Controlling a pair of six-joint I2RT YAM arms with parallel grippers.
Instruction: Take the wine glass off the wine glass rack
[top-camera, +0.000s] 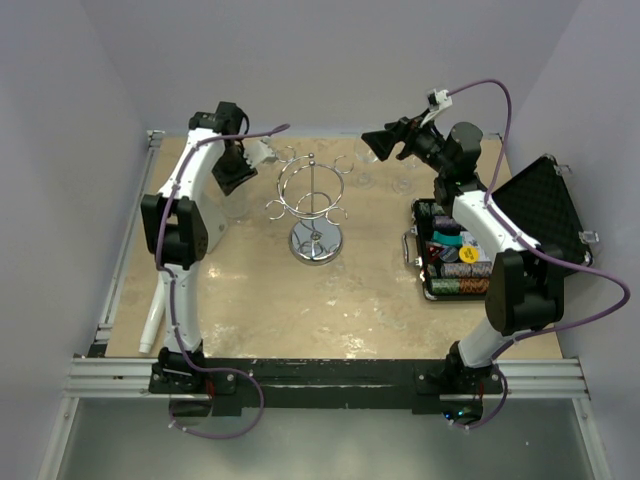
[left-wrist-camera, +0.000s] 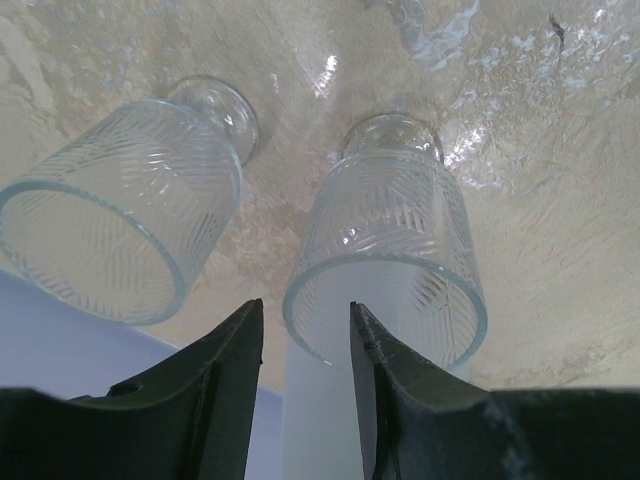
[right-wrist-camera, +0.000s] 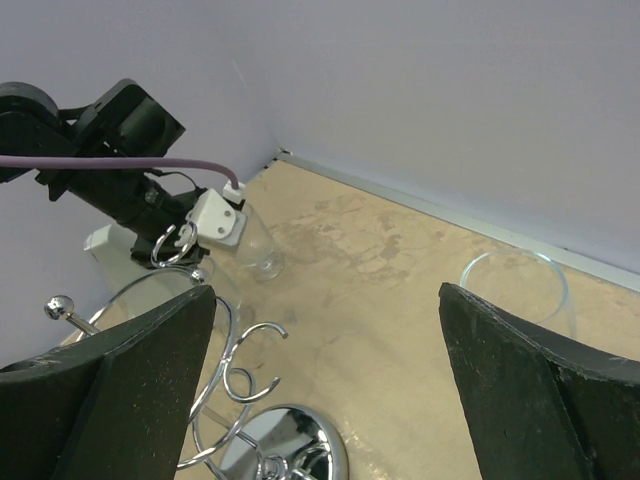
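Observation:
The wine glass rack (top-camera: 315, 215) stands mid-table, a chrome pole on a round disc base (right-wrist-camera: 285, 450) with curled hooks; the hooks that show hold nothing. In the left wrist view two clear ribbed glasses stand upright on the table: one wine glass (left-wrist-camera: 390, 230) right below my left gripper (left-wrist-camera: 305, 310), a second glass (left-wrist-camera: 120, 200) to its left. My left jaws are open and straddle the near rim of the middle glass without pinching it. In the right wrist view that glass (right-wrist-camera: 255, 245) sits under the left arm. My right gripper (right-wrist-camera: 327, 290) hangs wide open and holds nothing, behind the rack.
Another clear glass (right-wrist-camera: 520, 285) stands near the back wall on the right. An open black case (top-camera: 545, 210) with stacked poker chips (top-camera: 455, 265) lies at the right edge. A white object (top-camera: 150, 325) rests along the left edge. Lavender walls enclose three sides.

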